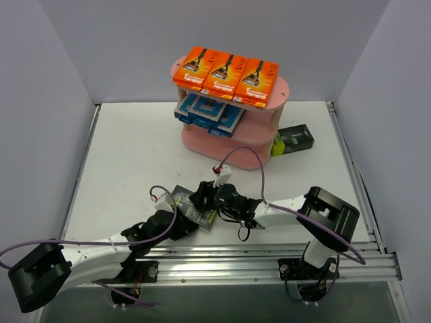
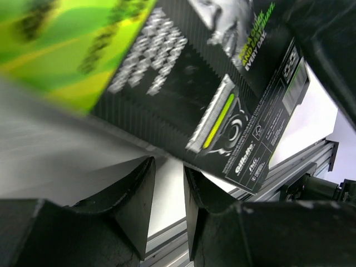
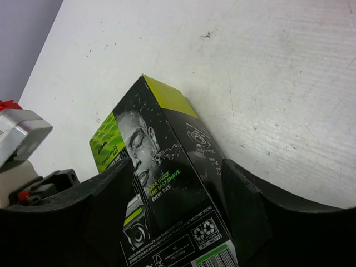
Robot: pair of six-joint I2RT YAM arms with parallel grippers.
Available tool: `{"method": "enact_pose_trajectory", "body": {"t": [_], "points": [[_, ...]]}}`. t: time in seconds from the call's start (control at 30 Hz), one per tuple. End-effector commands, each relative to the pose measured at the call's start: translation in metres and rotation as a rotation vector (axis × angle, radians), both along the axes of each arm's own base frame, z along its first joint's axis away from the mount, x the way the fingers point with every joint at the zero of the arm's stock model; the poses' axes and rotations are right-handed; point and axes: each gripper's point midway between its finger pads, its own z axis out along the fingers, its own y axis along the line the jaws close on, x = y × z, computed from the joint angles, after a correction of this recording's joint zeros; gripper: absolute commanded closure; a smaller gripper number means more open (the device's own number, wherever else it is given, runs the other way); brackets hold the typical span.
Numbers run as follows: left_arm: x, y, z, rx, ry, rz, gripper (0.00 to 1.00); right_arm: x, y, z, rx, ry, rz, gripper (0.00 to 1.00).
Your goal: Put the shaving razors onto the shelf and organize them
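Card, printed black and lime: the pack (image 3: 167, 183) looks light, stiff across its faces, glossy and likely slippery, with corners that would crush under a hard squeeze. We would take it across its narrow sides, near the middle. It is tilted near the front of the table (image 3: 267, 83), between both arms. Our right gripper (image 3: 178, 167) straddles it, fingers seeming to touch either side; whether they pinch we cannot tell. Our left gripper (image 2: 168, 167) has its tips by the pack's lower edge, its hold equally unclear. The table is white, flat, scuffed. Farther back stands the shelf (image 1: 202, 142): orange packs (image 1: 225, 70) on top, blue packs (image 1: 209, 111) in the middle, bare pink showing on the bottom board, a second black pack (image 1: 293, 140) just beside its right end. Grey walls (image 1: 202, 40) close three sides.
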Motion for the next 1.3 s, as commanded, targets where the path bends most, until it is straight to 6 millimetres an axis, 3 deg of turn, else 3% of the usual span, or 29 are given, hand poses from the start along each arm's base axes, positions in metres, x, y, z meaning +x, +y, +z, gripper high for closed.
{"method": "enact_pose_trajectory", "body": {"t": [0.0, 0.2, 0.33, 0.53, 0.57, 0.63, 0.8, 0.83, 1.07, 1.27], "points": [[0.023, -0.024, 0.035, -0.098, -0.085, 0.043, 0.63, -0.012, 0.026, 0.029, 0.075, -0.023, 0.1, 0.41], [0.025, -0.04, 0.046, -0.102, -0.109, 0.001, 0.62, -0.002, 0.006, 0.047, 0.038, -0.068, 0.031, 0.39], [0.026, -0.035, 0.052, -0.093, -0.124, 0.01, 0.59, 0.008, -0.018, 0.061, 0.032, -0.091, -0.033, 0.37], [0.025, -0.026, 0.062, -0.083, -0.148, 0.026, 0.59, 0.017, -0.055, 0.064, 0.009, -0.095, -0.117, 0.32], [0.027, -0.025, 0.071, -0.095, -0.166, 0.032, 0.59, 0.015, -0.061, 0.061, -0.007, -0.085, -0.123, 0.32], [0.028, -0.017, 0.071, -0.058, -0.179, 0.043, 0.59, 0.013, -0.069, 0.064, -0.009, -0.087, -0.133, 0.32], [0.04, 0.001, 0.1, -0.017, -0.266, 0.077, 0.56, -0.002, -0.088, 0.058, -0.001, -0.042, -0.164, 0.32], [0.044, 0.01, 0.095, 0.013, -0.249, 0.088, 0.56, -0.007, -0.093, 0.047, -0.01, -0.024, -0.163, 0.32], [0.071, 0.047, 0.102, 0.062, -0.251, 0.123, 0.54, -0.033, -0.106, 0.027, 0.03, 0.034, -0.158, 0.34], [0.087, 0.071, 0.098, 0.074, -0.241, 0.153, 0.52, -0.043, -0.106, 0.027, 0.086, 0.053, -0.139, 0.35]]}}
